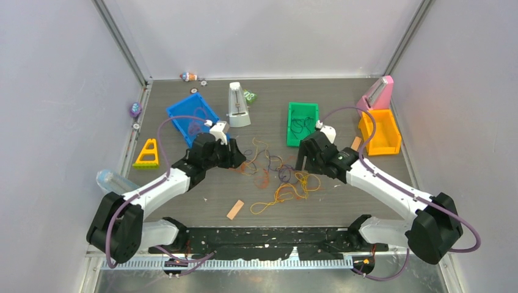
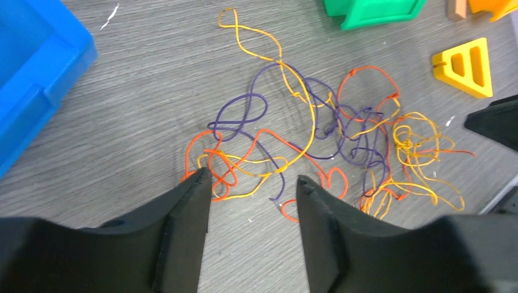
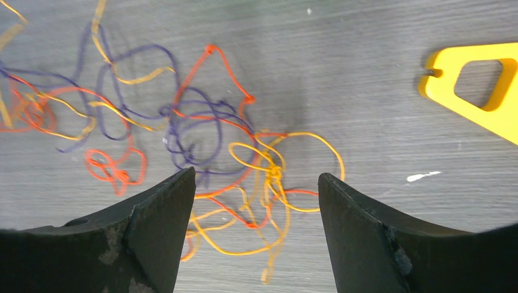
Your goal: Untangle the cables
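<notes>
The cables [image 1: 278, 174] lie in a loose tangle of orange-yellow, red and dark purple strands on the grey table between my two arms. My left gripper [image 1: 235, 160] is open and empty at the tangle's left end. In the left wrist view the left gripper [image 2: 252, 177] has red and yellow loops of the cables [image 2: 342, 122] just ahead of its tips. My right gripper [image 1: 303, 160] is open and empty at the tangle's right side. In the right wrist view the right gripper [image 3: 256, 175] straddles yellow strands and a knot of the cables [image 3: 273, 166].
A blue bin [image 1: 192, 116] stands at the back left, a green bin [image 1: 302, 122] holding a dark wire at the back middle, and an orange bin [image 1: 380, 131] at the right. A yellow triangle piece [image 1: 148, 154] is at the left. A tan stick [image 1: 235, 209] lies near the front.
</notes>
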Robot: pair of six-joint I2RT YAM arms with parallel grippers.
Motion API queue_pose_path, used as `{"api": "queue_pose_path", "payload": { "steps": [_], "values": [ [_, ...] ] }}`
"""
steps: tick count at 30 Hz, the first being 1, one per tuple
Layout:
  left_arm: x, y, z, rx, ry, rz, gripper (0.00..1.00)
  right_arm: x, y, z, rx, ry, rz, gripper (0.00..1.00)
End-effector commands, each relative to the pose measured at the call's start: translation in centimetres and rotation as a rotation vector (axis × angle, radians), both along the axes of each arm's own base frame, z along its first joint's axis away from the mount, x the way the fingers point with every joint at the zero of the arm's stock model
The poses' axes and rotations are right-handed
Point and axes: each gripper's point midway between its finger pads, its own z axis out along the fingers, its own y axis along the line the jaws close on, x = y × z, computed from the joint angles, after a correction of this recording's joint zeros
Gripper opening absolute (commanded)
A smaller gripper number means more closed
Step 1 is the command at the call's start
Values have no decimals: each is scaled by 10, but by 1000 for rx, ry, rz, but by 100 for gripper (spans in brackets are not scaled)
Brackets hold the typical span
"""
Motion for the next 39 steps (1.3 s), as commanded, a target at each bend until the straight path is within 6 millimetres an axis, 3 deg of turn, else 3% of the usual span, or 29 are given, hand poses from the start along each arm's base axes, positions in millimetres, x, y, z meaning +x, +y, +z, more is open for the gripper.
{"api": "queue_pose_path", "payload": {
  "steps": [1, 5, 9, 11, 12, 14, 19, 28, 39],
  "values": [
    [2, -12, 36, -53, -156, -55, 59, -9, -13, -14, -79, -6, 87, 79],
    [-8, -26, 48, -79, -225, -132, 64, -16, -6, -40, -79, 53, 151, 71],
    [-24, -53, 56, -102, -265, -276, 64, -20, 5, -64, -60, 109, 191, 59],
    [-31, -66, 54, -101, -254, -343, 64, -19, 7, -69, -62, 121, 199, 45],
    [-35, -73, 52, -104, -244, -380, 65, -19, 8, -70, -62, 121, 202, 30],
    [-41, -85, 50, -117, -217, -441, 65, -19, 7, -67, -69, 126, 207, 9],
    [-48, -107, 38, -130, -129, -534, 69, -19, 9, -23, -45, 51, 265, 5],
    [-55, -119, 32, -140, -95, -590, 72, -31, 35, 102, 136, -227, 521, 5],
    [-65, -136, 25, -123, -72, -657, 72, -34, 44, 203, 275, -435, 537, 6]
  ]
}}
